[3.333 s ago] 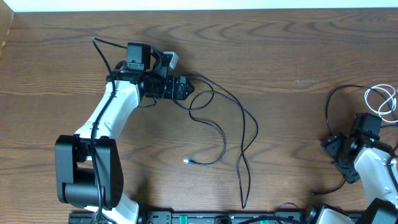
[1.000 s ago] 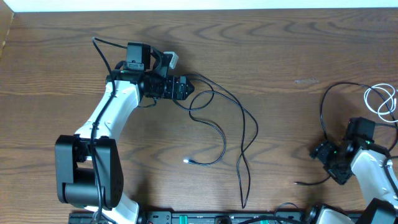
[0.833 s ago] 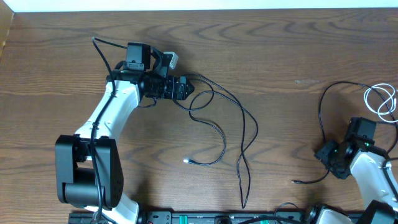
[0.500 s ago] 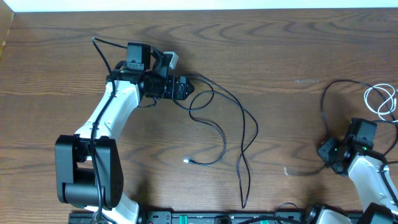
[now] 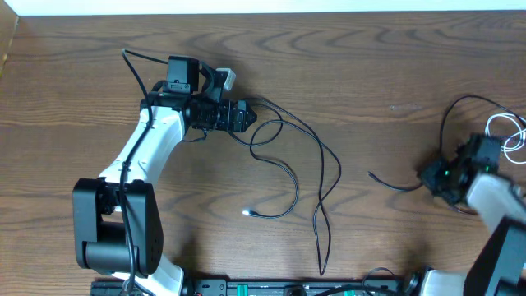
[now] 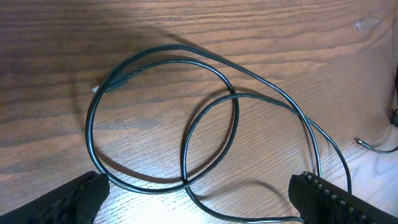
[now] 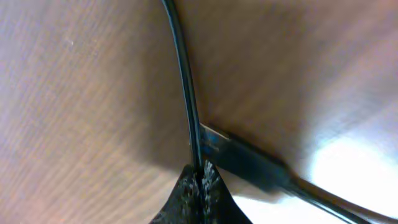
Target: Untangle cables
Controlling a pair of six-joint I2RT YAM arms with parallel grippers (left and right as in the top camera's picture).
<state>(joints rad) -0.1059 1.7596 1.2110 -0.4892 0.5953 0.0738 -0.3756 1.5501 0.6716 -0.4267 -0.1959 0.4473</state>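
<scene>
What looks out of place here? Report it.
The black cable crosses itself in overlapping loops under the open left gripper. At the right, the right gripper pinches a black cord; a white cable lies coiled beside it.

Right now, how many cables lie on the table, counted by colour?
Black cables: 2, one in the middle, one on the right pinched by the right gripper.
White cables: 1, at the right edge.
Total: 3 cables.

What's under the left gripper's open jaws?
Two crossing loops of the black cable lie on the wooden table beneath the left gripper. Overhead, the gripper covers part of them.
</scene>
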